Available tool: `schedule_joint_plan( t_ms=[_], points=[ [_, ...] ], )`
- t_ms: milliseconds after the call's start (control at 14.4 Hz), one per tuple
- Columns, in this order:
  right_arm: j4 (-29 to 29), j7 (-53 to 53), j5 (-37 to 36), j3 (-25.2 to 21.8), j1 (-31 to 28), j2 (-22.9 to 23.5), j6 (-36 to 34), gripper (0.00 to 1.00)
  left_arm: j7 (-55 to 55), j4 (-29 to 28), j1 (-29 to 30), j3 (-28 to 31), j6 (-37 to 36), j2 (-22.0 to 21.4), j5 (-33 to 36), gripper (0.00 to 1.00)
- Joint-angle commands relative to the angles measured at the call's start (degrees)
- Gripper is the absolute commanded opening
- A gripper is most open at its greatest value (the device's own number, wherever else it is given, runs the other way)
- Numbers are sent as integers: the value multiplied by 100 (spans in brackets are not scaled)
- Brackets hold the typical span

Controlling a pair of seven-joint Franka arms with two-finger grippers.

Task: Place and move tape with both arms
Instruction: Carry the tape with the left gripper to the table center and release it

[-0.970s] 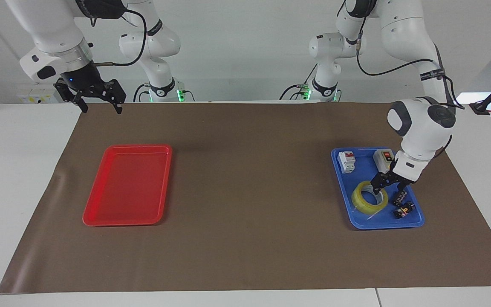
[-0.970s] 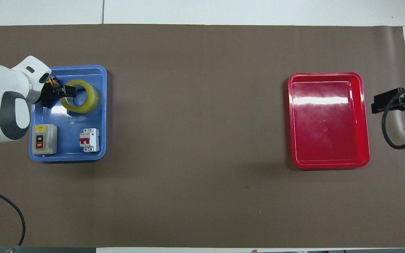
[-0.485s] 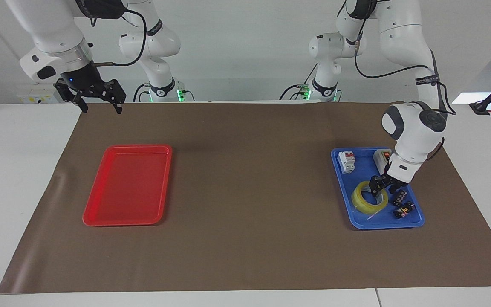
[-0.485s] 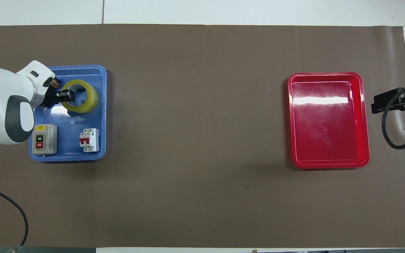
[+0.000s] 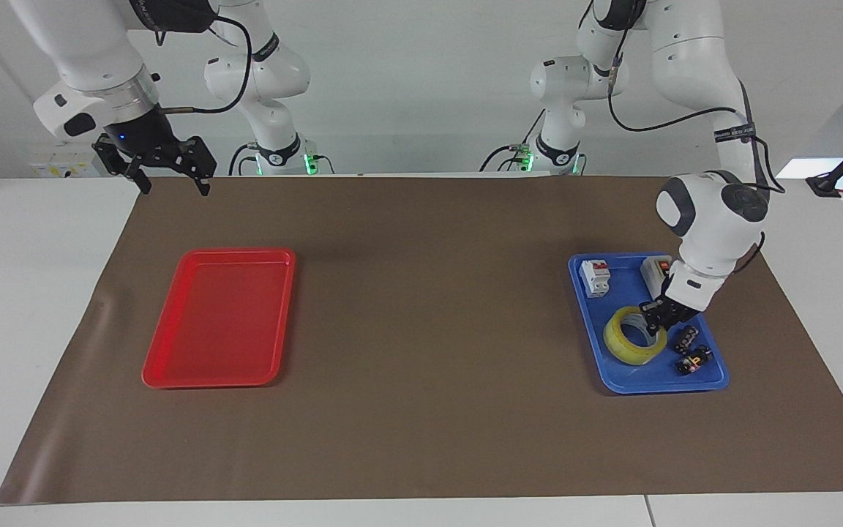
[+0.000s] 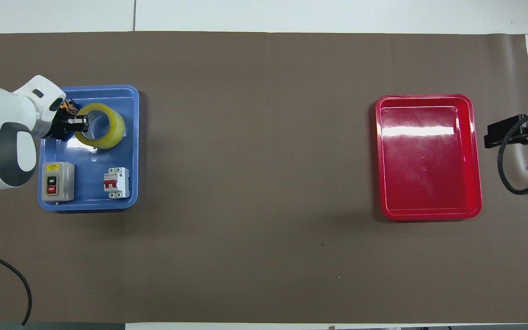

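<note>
The tape [image 5: 634, 337] lay in the blue tray [image 5: 615, 379] at the left arm's end — its rim clasped by the left gripper [image 5: 657, 316]. The right gripper [image 5: 167, 170] hung spread wide, waiting over the mat's edge near the red tray [image 5: 173, 369].

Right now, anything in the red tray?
No, the red tray holds nothing; the tape sits in the blue tray.
</note>
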Motion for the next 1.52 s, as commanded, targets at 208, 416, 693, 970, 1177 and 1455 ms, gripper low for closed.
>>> schedule_joint_plan(
  t_ms=[208,416,693,970,1177,1455],
  points=[
    [-93,5,92,15,-24,-74,82,100,-333,794,-394,-9,-1889,-596,116,0],
    [-93,-3,92,15,-24,-74,82,100,-1554,742,-1045,-27,-1855,-623,424,0],
    [-93,5,92,15,-24,-74,82,100,-2837,601,-2081,-27,-1811,-588,441,0],
    [-93,5,92,15,-24,-74,82,100,-4121,539,-3040,-27,-1373,-360,520,0],
    [-93,5,92,15,-24,-74,82,100,-4658,583,-3567,-27,-959,18,634,0],
    [-93,5,92,15,-24,-74,82,100,-5292,811,-4113,-27,-528,685,916,0]
  ],
)
